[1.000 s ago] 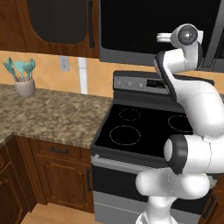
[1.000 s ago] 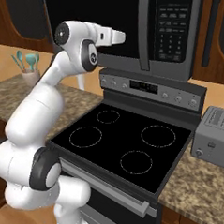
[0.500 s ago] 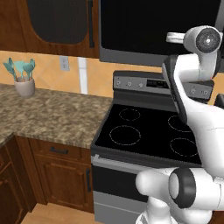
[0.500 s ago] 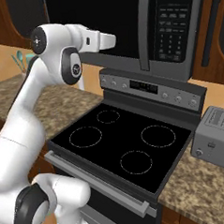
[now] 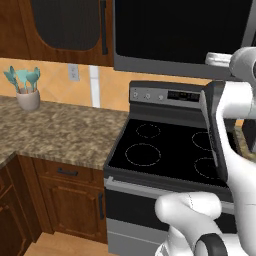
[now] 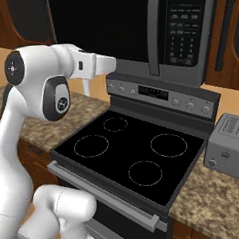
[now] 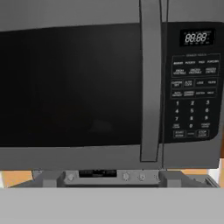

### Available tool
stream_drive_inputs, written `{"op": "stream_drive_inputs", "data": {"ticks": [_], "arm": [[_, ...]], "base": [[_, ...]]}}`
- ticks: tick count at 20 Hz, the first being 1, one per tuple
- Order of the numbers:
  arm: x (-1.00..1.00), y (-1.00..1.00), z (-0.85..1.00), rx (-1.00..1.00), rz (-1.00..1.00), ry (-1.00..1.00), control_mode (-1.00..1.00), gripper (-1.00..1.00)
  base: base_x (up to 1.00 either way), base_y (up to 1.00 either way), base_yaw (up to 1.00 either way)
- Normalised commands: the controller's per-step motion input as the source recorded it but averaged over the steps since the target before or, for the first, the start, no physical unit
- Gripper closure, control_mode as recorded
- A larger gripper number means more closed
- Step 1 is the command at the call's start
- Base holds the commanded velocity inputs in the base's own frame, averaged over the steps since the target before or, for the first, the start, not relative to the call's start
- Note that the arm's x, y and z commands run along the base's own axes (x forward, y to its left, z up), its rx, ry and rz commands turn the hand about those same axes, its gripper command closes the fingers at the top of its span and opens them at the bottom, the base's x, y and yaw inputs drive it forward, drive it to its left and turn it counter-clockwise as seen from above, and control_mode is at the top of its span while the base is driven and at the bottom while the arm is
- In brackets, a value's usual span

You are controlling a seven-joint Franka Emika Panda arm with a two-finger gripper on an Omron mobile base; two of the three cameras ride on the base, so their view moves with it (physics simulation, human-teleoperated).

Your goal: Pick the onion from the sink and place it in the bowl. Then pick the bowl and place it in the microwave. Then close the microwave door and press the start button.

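Observation:
The microwave [image 7: 87, 87] hangs above the stove with its door [image 7: 70, 83] shut, and the glass window is dark. A vertical grey handle [image 7: 149, 87] runs beside the button panel [image 7: 192, 83] on the right, whose display is lit. In the right base view the microwave [image 6: 136, 25] is at the top and my gripper [image 6: 111, 65] is held up in front of its lower left edge, pointing at it. The fingers are hidden, so I cannot tell how they stand. The onion, the sink and the bowl are out of view.
A black-topped stove [image 6: 134, 155] with a grey control strip [image 6: 160, 94] sits under the microwave. A grey toaster [image 6: 228, 145] stands on the granite counter to its right. Left of the stove, a cup of teal utensils [image 5: 27, 95] stands on the counter [image 5: 60, 135].
My arm has folded back toward the base, its elbow swinging outward. The hand has dropped lower in front of the microwave. The microwave door stays shut.

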Motion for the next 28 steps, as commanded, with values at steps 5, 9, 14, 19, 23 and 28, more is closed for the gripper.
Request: {"op": "stream_drive_inputs", "data": {"ticks": [5, 9, 14, 19, 23, 28], "arm": [[-0.60, -0.13, -0.20, 0.00, 0.00, 0.00, -1.00, 1.00], [-0.12, -0.35, -0.02, 0.00, 0.00, 0.00, -1.00, 1.00], [0.00, -0.49, 0.00, 0.01, 0.00, 0.00, -1.00, 1.00], [0.00, -0.41, 0.02, 0.03, 0.00, -0.01, -1.00, 1.00], [0.15, -0.23, 0.00, 0.00, 0.00, 0.00, -1.00, 1.00], [0.48, -0.13, 0.00, 0.00, 0.01, 0.00, -1.00, 1.00]], "base": [[0.00, 0.00, 0.00], [0.00, 0.00, 0.00], [0.00, 0.00, 0.00], [0.00, 0.00, 0.00], [0.00, 0.00, 0.00], [0.00, 0.00, 0.00]]}}
